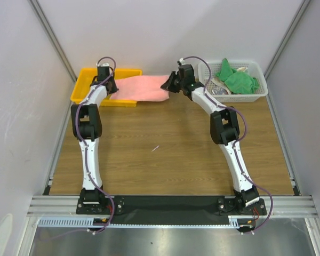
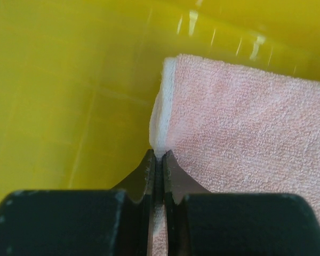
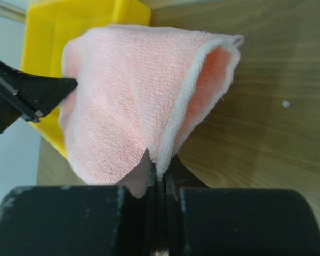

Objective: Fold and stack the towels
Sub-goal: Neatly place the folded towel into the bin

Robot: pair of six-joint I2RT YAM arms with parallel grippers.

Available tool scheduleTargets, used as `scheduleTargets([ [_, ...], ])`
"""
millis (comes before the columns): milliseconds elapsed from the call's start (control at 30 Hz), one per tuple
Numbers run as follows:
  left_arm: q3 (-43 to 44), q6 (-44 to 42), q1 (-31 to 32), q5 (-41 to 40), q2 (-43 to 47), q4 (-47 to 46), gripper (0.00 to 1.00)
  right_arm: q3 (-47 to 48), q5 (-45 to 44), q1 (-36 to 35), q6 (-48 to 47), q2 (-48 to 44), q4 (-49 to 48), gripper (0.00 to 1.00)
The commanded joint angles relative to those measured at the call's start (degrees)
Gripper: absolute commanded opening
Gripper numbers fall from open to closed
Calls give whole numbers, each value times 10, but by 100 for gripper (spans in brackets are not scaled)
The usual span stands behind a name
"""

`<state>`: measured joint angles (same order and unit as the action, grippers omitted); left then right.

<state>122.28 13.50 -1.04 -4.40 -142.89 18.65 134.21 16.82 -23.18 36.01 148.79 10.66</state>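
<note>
Left gripper point(image 2: 159, 156): clamped on pink towel point(image 1: 141, 88) edge, over yellow tray point(image 1: 84, 81) | Right gripper point(image 3: 159, 166): clamped on opposite end, above worktop point(image 1: 165, 154) | Green towels point(image 1: 239, 80): heaped in white basket point(image 1: 260, 92), far right

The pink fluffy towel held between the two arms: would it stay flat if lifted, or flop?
Probably floppy: the salmon-pink terry-cloth towel bends and curls open between the right gripper and the left gripper, both pinched shut on its edges. Likely light, since thin fingertip pinches hold it. Its looped pile looks grippy, unlikely to slip.
</note>
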Motion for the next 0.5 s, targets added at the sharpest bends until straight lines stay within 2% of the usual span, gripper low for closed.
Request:
scheduleTargets([
  [0, -64, -7, -5, -10, 66, 5, 0, -39, -38, 19, -45, -65, 25, 0],
  [67, -132, -5, 5, 2, 102, -9, 0, -99, -45, 24, -54, -99, 23, 0],
  [133, -160, -39, 39, -41, 122, 5, 0, -147, -51, 30, -56, -126, 14, 0],
  [200, -192, -61, 64, -50, 150, 20, 0, -219, -52, 40, -59, -169, 4, 0],
  [367, -301, -55, 103, -26, 224, 26, 1, -349, -73, 55, -79, -263, -7, 0],
  [467, -339, -47, 147, -39, 250, 66, 0, -423, -95, 60, -97, -324, 1, 0],
])
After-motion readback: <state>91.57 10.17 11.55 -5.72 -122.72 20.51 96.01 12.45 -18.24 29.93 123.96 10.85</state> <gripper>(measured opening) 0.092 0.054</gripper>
